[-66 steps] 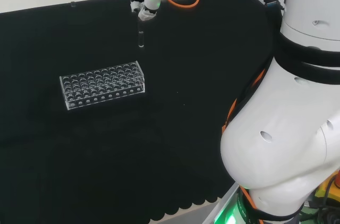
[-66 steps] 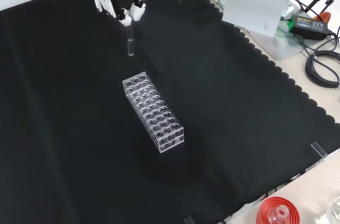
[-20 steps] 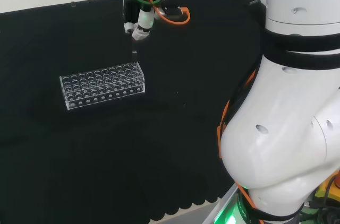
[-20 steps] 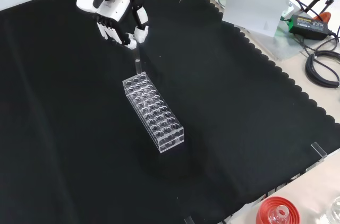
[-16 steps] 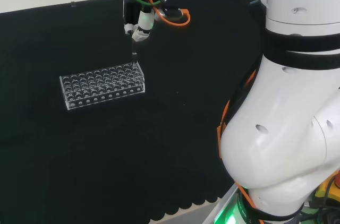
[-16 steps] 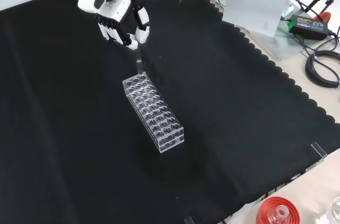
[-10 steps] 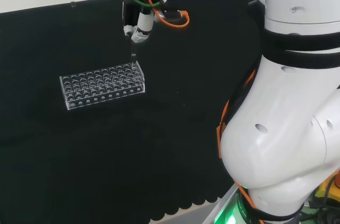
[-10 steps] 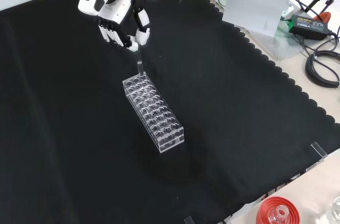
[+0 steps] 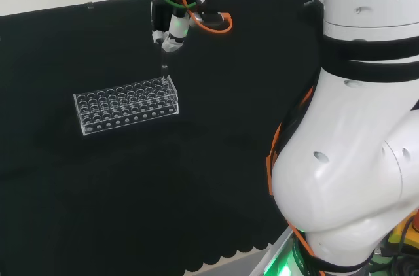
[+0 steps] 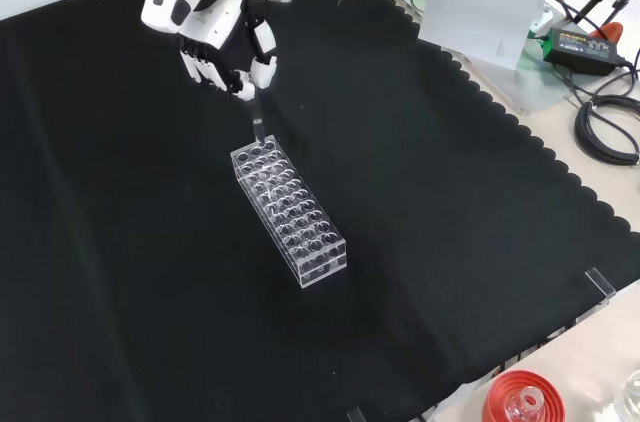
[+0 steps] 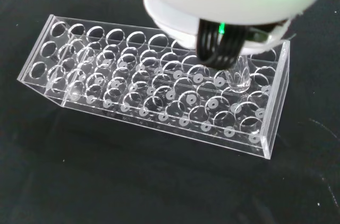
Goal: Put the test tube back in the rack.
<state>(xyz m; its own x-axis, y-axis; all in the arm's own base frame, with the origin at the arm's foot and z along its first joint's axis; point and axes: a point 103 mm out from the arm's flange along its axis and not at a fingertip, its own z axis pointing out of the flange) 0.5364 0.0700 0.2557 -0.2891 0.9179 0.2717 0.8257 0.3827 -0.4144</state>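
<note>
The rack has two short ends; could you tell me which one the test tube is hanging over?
The end nearest the hand: the test tube hangs over the rack's upper end in the front view, right end in the head view.

A clear test tube (image 10: 257, 126) is hanging upright just above the far end of the front view's clear, many-holed rack (image 10: 290, 210), which is lying lengthwise on the cloth.

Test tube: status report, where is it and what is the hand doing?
Hand shut on test tube. Tube upright, tip over the end holes of the rack, not seated. Nothing in the way.
</note>
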